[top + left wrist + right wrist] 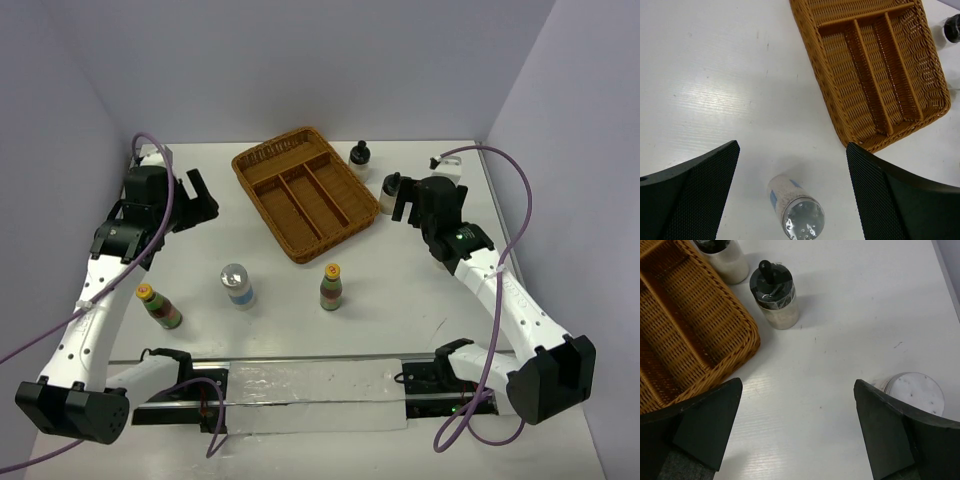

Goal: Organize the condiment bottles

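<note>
Two slim yellow-capped bottles stand near the front, one at the left [159,306] and one in the middle [331,287]. A white blue-labelled, silver-capped bottle [237,286] stands between them; it also shows in the left wrist view [795,210], below my open, empty left gripper [792,150], which hovers at the back left [203,198]. Two squat black-capped bottles [360,158] [391,192] stand right of the wicker basket [305,192]. My right gripper [405,203] is open and empty beside the nearer one [775,295]. A second white bottle [915,392] stands by its right finger.
The wicker basket [875,70] has three long compartments and one cross compartment, all bare. Walls close in on the table at the back, left and right. A white strip and cables lie along the front edge [320,395] between the arm bases.
</note>
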`<state>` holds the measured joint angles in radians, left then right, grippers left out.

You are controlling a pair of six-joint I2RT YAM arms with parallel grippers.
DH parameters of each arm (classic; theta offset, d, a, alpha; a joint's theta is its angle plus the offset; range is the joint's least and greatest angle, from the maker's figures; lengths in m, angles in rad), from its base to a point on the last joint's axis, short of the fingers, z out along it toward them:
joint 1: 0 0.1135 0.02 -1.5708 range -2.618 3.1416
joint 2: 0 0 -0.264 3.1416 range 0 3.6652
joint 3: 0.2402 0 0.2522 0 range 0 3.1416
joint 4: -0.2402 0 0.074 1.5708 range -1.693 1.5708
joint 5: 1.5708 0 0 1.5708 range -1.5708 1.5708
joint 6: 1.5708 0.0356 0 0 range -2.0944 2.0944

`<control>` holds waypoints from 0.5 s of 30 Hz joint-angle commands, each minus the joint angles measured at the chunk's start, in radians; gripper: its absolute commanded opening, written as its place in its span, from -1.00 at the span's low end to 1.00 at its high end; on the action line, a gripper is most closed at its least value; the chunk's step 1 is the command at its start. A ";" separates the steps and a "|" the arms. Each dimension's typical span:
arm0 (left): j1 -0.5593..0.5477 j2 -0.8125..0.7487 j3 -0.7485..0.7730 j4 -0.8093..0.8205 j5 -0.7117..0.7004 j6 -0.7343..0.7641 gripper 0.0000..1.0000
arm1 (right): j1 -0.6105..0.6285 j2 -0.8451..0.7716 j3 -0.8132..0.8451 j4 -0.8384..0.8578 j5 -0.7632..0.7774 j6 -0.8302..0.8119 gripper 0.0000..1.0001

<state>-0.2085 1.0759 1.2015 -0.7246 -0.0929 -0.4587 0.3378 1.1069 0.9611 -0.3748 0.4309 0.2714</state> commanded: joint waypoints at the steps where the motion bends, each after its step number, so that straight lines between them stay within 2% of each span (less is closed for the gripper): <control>1: -0.002 -0.012 0.024 -0.005 -0.107 -0.026 0.91 | 0.006 -0.031 0.004 0.039 0.012 -0.001 1.00; 9: -0.001 -0.133 0.051 -0.094 -0.288 -0.115 0.92 | 0.006 -0.029 -0.007 0.063 -0.030 -0.001 1.00; 15: 0.000 -0.163 0.105 -0.300 -0.446 -0.261 0.94 | 0.006 -0.013 -0.014 0.072 -0.063 -0.001 1.00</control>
<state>-0.2089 0.9298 1.2394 -0.8697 -0.3870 -0.5930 0.3378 1.0927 0.9550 -0.3519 0.3937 0.2714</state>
